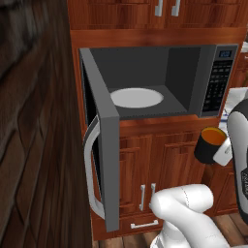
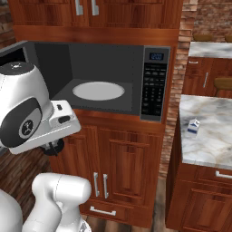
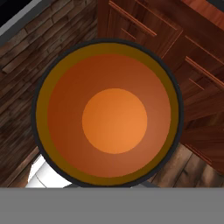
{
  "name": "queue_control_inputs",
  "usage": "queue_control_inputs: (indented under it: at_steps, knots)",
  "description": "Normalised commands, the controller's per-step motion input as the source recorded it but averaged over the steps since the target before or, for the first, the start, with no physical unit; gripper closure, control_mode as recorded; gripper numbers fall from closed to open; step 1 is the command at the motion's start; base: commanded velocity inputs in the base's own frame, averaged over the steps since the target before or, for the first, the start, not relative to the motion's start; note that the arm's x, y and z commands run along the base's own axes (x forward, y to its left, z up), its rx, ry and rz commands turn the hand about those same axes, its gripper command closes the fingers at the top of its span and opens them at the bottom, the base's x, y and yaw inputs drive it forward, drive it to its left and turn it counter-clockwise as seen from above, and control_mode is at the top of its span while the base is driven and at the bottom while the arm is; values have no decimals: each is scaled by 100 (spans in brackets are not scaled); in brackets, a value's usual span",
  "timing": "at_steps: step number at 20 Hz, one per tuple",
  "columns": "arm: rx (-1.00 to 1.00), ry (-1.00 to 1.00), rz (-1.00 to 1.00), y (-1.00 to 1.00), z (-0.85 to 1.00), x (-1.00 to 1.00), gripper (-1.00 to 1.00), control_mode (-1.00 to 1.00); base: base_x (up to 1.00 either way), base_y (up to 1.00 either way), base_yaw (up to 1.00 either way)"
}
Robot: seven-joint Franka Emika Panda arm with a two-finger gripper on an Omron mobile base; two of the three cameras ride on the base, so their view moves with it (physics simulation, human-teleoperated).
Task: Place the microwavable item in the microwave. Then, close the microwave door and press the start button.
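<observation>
We are carrying the black mug [image 1: 211, 144] in the pincer [image 1: 224, 151], which is pinched tight on its wall or rim so the orange interior [image 3: 114, 121] faces up at the hand camera and the cup stays upright. The mug hangs in the air below and to the right of the microwave [image 1: 145, 80], in front of the wooden cabinet doors [image 2: 122, 167], not yet at the level of the cavity. The microwave door [image 1: 101, 145] stands swung wide to the left, its curved handle [image 1: 89, 169] facing us, which leaves the white turntable [image 1: 136, 98] bare and reachable. We judge lifting and moving the mug inward comes next. The keypad panel [image 2: 154, 88] and blue display [image 2: 157, 56] carry markings too small to read; the carton [image 2: 193, 126] on the marble desk [image 2: 213, 136] shows no legible label.
</observation>
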Motion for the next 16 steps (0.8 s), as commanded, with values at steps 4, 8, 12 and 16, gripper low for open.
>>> queue_control_inputs:
  at_steps: [4, 8, 12, 16]
  knots:
    - [0, -3, 0, 3, 0, 4, 100, -100, 0, 0, 0]
    - [0, 0, 0, 0, -2, 1, 100, -100, 0, 0, 0]
    - [2, 0, 0, 5, 0, 46, 100, -100, 0, 0, 0]
    - [1, -2, -4, 7, 0, 65, 100, -100, 0, 0, 0]
